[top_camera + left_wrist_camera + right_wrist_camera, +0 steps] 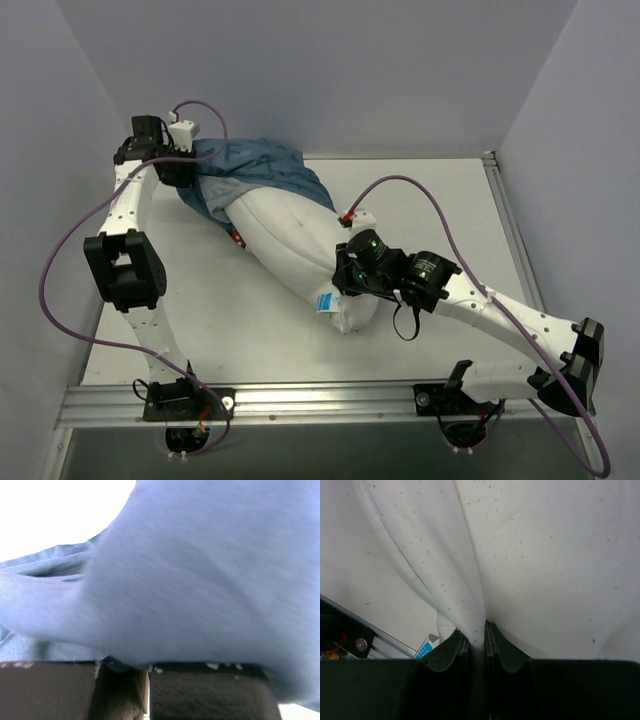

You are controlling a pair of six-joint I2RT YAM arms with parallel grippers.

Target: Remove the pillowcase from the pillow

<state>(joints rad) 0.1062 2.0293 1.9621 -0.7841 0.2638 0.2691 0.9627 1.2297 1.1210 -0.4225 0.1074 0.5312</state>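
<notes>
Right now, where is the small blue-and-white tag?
Top view: the tag sits at the near corner of the plump white pillow, left of the right gripper.

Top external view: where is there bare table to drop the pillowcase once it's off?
Two bare patches of table: far right, between the pillow and the right rail, though a purple cable arcs over it; and near left, between the left arm and the pillow. Crowded: far-left corner, where the left gripper holds the pillowcase, and near right, under the right arm.

Blue pillowcase (200,580) fills nearly the whole frame, draped over the left claw (148,695), whose 2 dark fingers (210,695) sit almost touching.
</notes>
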